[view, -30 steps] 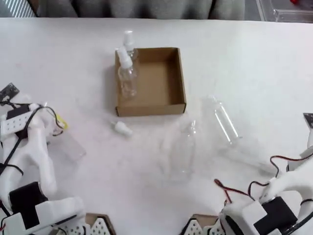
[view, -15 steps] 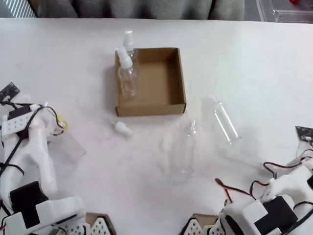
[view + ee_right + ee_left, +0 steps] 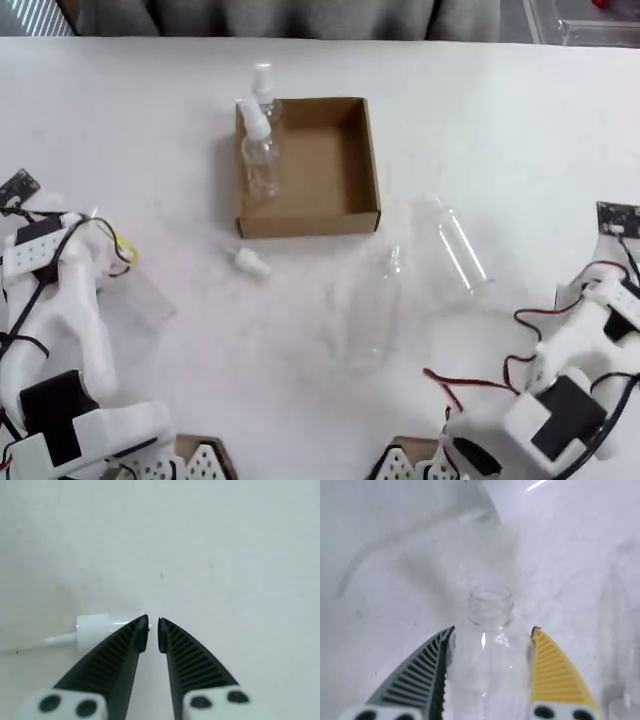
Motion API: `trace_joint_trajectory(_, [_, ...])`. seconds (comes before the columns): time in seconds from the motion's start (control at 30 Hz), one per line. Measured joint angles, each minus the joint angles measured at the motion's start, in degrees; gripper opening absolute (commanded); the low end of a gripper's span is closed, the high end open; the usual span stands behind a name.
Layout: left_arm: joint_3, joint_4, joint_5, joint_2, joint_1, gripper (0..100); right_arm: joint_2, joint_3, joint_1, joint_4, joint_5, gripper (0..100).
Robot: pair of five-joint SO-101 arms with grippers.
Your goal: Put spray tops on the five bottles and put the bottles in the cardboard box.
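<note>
My left gripper (image 3: 493, 629) is shut on a clear bottle (image 3: 490, 605) with a bare neck, one finger on each side of its shoulder. In the high view that bottle (image 3: 148, 303) lies low at the left by my left arm (image 3: 60, 300). My right gripper (image 3: 152, 625) is closed to a narrow slit on nothing; beyond it lies a white spray top (image 3: 94, 628), whose tube sticks out sideways. Two capped bottles (image 3: 262, 150) (image 3: 264, 84) stand at the left wall of the cardboard box (image 3: 365, 160). Two bare bottles (image 3: 375, 305) (image 3: 458, 250) lie on the table.
A loose spray top (image 3: 248, 262) lies just in front of the box. My right arm (image 3: 570, 400) sits at the table's lower right with red and black cables trailing. Arm bases occupy the front edge.
My right arm has swung up and a little away from the right edge of the table. The left arm, the bottles and the box have stayed put.
</note>
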Motion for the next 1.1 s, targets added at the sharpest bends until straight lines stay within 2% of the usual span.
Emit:
trace_joint_trajectory(0.13, [0.00, 0.00, 0.00, 0.00, 0.00, 6, 5.89, -8.62, -1.58, 4.84, -3.60, 2.2])
trace_joint_trajectory(0.3, [0.00, 0.00, 0.00, 0.00, 0.00, 6, 7.47, -19.69, -0.44, 20.57, -7.82, 2.2])
trace_joint_trajectory(0.5, [0.00, 0.00, 0.00, 0.00, 0.00, 6, 7.03, -22.07, 1.49, 31.82, -16.88, 4.3])
trace_joint_trajectory(0.63, [0.00, 0.00, 0.00, 0.00, 0.00, 6, 4.75, -18.90, 1.05, 29.71, -26.11, 13.9])
trace_joint_trajectory(0.83, [0.00, 0.00, 0.00, 0.00, 0.00, 6, 2.64, -14.59, -0.35, 23.56, -41.49, 15.8])
trace_joint_trajectory(1.0, [0.00, 0.00, -2.37, 0.00, 0.00, 6, 3.87, -14.51, -3.69, 20.04, -51.34, 24.1])
trace_joint_trajectory(1.1, [0.00, 0.00, -3.43, 0.00, 0.00, 6, 7.38, -14.51, -5.71, 19.69, -56.88, 25.3])
